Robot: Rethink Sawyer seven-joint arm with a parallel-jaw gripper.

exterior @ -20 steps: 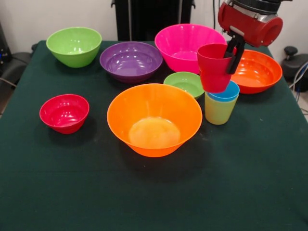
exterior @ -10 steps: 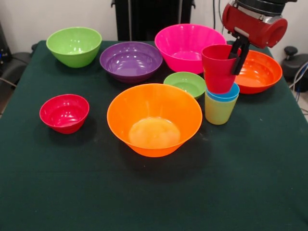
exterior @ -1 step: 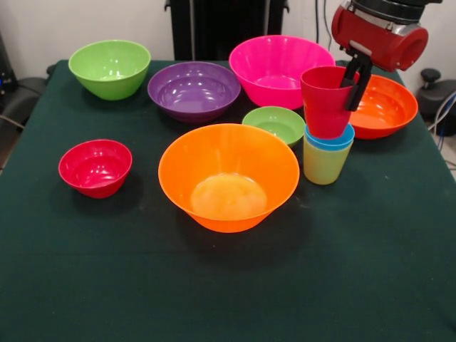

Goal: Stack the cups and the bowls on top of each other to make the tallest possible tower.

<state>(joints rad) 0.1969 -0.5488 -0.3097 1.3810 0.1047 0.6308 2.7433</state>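
Hand pinches red cup by its rim at 3 o'clock, base entering blue cup. Cup looks light, thin, slick; a rim grip seems best.

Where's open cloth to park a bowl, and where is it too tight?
Free: the whole near strip of the table in front of the big orange bowl, but not the stretch between that bowl and the small red bowl. Crowded: the far side, where the gripper holds the red cup over the blue cup.
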